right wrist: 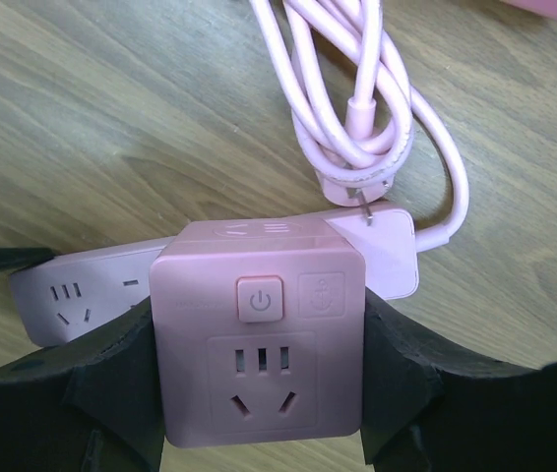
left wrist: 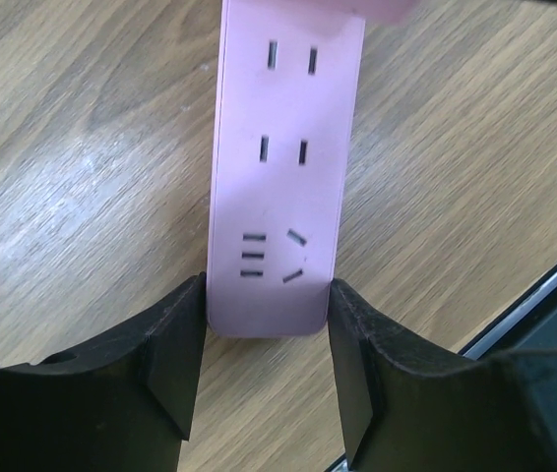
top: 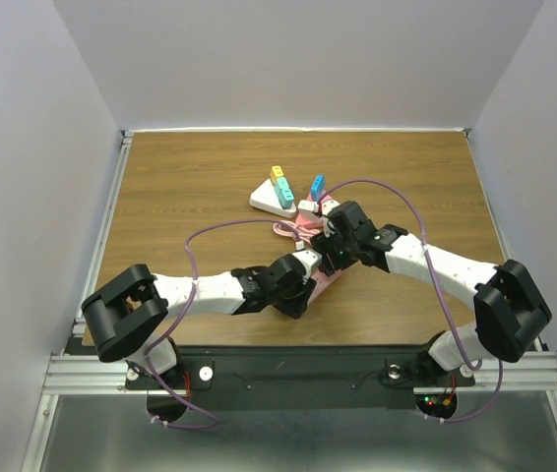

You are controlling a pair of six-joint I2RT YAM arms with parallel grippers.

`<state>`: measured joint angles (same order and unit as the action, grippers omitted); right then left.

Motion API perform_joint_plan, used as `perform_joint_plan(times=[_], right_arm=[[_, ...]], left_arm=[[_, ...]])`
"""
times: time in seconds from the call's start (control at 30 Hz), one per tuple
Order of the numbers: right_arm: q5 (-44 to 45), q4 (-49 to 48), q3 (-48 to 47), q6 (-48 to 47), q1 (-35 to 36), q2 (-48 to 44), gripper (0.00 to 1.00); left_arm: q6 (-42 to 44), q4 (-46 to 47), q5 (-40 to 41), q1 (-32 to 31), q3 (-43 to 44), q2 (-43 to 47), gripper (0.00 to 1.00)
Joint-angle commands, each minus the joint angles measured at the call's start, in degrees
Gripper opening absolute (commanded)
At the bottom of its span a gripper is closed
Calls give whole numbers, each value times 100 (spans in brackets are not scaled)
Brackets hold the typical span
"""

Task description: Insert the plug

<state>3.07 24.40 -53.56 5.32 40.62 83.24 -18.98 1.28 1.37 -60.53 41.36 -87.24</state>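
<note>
A pink power strip lies flat on the wooden table. My left gripper is shut on its near end, one finger pressed against each long side. My right gripper is shut on a pink cube plug adapter with a power button and a socket on its face. It holds the cube just over the strip. The strip's coiled pink cord and its own plug lie just beyond. In the top view both grippers meet mid-table, the left near, the right behind it.
A white power strip with yellow and teal plugs lies at the back centre, with a blue plug beside it. A metal rail borders the table on the left. Grey walls enclose the table.
</note>
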Motion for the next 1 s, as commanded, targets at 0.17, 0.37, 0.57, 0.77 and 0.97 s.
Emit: perform_joint_plan(times=[0.17,0.37,0.57,0.77,0.97], right_arm=[[976,407,417,-1622,1440,430,0],[941,399,434,-1517,1440,368,0],[703,232,504,-1288,1396,166,0],[63,-14,417,-1183,992,-150,1],[-614,-41,232,-1261,254,-81,0]], left_arm=[[-141,-769,426,718,258,-662,0],[-79,-708,479,789,363,-689,0],[-18,-699,470,806,495,-671,0],[114,-655,443,806,530,-531,0],[228,-673,435,806,688,-460,0]])
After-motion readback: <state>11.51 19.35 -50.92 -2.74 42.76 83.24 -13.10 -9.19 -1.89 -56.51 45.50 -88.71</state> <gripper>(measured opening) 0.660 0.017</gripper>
